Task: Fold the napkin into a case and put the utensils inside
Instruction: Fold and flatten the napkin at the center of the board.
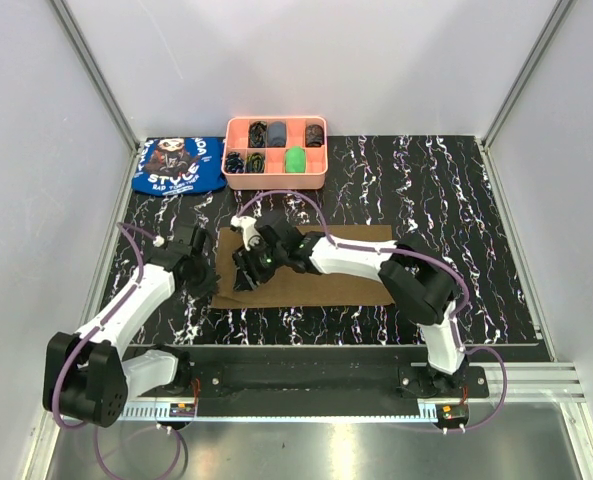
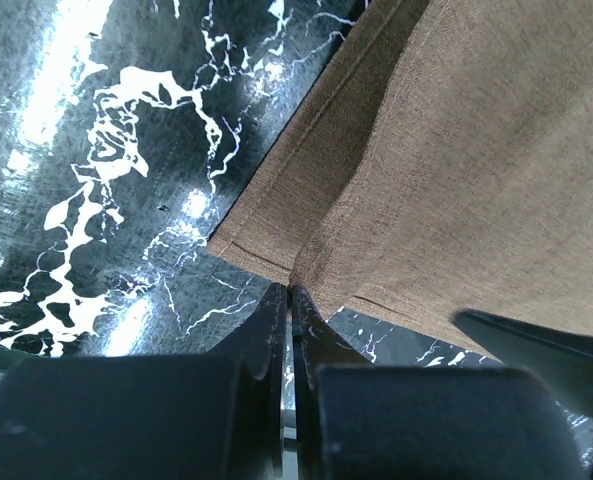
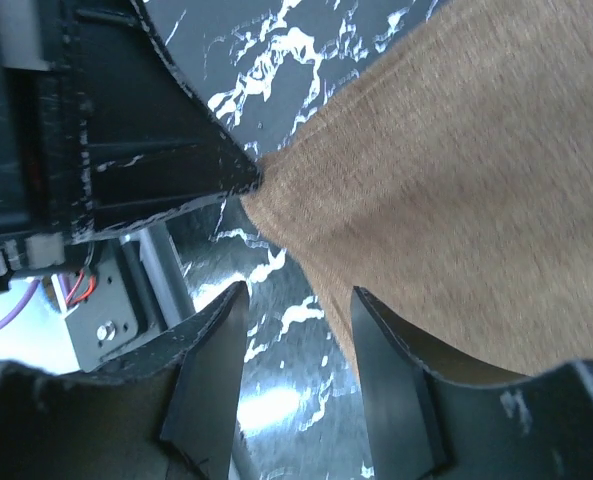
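The table point(image 1: 426, 200) is the biggest thing: a flat black top with white veins like marble, a little glossy. On its middle lies the one napkin point(image 1: 346, 270), a long rectangle of olive-brown woven cloth, matte and coarse, with a stitched hem along the edge. Most of it lies flat, but its near left corner is raised and creased.

There are two arms with white and black shells. The left arm point(image 1: 141, 295) comes to the napkin's left edge, and the right arm point(image 1: 361, 255) reaches across the cloth toward the same end.

At the far edge stands one pink tray point(image 1: 276, 181), a rounded plastic rectangle with ten compartments in two rows of five; small dark items and one green item point(image 1: 295, 160) sit inside. Beside it on the left lies one blue cloth point(image 1: 181, 165) with white letters.

The left gripper point(image 2: 288, 300) is closed tightly and pinches the napkin's corner. The right gripper point(image 3: 298, 295) has its two black fingers spread apart and holds nothing; one finger is over the cloth's edge.
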Robot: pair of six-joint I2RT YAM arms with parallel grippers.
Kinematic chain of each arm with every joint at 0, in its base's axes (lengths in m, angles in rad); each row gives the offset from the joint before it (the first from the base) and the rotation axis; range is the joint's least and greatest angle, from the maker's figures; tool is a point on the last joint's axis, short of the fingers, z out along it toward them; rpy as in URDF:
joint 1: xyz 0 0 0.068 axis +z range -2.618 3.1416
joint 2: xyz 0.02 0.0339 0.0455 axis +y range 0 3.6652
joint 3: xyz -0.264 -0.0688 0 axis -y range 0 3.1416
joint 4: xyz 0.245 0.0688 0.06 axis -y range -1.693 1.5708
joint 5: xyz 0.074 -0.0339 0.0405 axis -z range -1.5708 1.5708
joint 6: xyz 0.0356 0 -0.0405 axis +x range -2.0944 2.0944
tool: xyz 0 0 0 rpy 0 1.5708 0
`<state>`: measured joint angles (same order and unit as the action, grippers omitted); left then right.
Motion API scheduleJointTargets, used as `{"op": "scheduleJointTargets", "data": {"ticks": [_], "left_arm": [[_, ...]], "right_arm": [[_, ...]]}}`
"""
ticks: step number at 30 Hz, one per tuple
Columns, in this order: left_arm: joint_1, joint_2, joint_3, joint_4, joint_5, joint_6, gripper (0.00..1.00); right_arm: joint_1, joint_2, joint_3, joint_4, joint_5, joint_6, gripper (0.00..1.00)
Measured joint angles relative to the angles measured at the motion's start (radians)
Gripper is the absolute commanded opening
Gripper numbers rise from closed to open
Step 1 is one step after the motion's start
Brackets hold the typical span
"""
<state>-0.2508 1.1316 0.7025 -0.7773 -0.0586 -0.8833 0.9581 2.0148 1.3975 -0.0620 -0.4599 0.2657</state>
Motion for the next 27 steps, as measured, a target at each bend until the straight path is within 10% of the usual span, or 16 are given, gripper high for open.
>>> {"op": "scheduleJointTargets", "data": {"ticks": [19, 27], "left_arm": [[0.094, -0.02, 0.021, -0.037, 0.114, 0.053, 0.0], [0.096, -0.02, 0.021, -0.028, 0.124, 0.054, 0.0]], "right_arm": [[0.079, 0.132, 0.068, 0.125, 0.049, -0.008, 0.63], [0.083, 0.132, 0.069, 0.128, 0.092, -0.023, 0.23]]}}
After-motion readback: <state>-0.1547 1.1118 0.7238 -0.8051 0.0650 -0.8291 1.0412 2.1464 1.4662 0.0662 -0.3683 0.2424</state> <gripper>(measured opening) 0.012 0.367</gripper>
